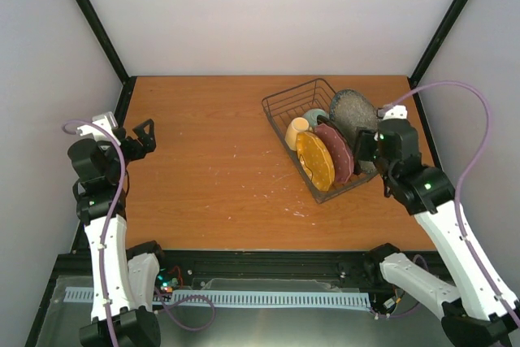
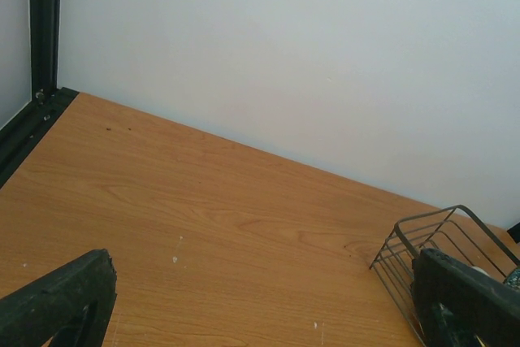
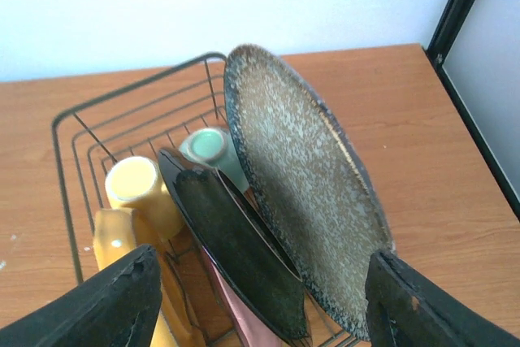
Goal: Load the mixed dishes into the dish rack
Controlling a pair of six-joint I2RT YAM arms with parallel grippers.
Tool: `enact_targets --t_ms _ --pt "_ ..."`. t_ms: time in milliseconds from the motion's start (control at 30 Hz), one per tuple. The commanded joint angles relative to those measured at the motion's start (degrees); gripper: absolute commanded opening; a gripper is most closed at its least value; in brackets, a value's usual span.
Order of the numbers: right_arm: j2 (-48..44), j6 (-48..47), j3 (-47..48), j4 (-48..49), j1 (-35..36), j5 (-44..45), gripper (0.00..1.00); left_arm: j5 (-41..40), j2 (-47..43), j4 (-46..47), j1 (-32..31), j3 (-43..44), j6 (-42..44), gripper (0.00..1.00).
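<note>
The dark wire dish rack [image 1: 292,93] stands at the back right of the table. In it stand the orange-yellow plate [image 1: 315,160], the maroon-pink speckled plate [image 1: 335,152], a dark dish and the grey speckled plate [image 1: 355,115], all on edge, with the yellow mug [image 1: 296,132] and the pale green bowl [image 1: 315,116] behind them. My right gripper [image 1: 363,148] hovers open over the rack's right side. In the right wrist view its fingers [image 3: 114,302] straddle the grey plate [image 3: 305,176] and the dark dish [image 3: 236,237], holding nothing. My left gripper [image 1: 148,137] is open and empty at the far left.
The left wrist view shows bare wooden table [image 2: 203,225] and one rack corner [image 2: 422,241] at the right. A black frame post [image 1: 443,30] and white walls close in the table's back and sides.
</note>
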Motion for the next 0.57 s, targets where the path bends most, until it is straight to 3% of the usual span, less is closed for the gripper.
enact_targets --t_ms 0,533 --pt "-5.22 -0.33 2.55 -1.53 -0.47 0.06 0.68 1.33 -0.33 1.34 -0.26 0.38 -0.04 1.0" --pt "-10.9 1.57 1.38 -4.46 -0.46 1.25 0.67 1.69 -0.16 1.84 -0.27 -1.58 0.11 1.0"
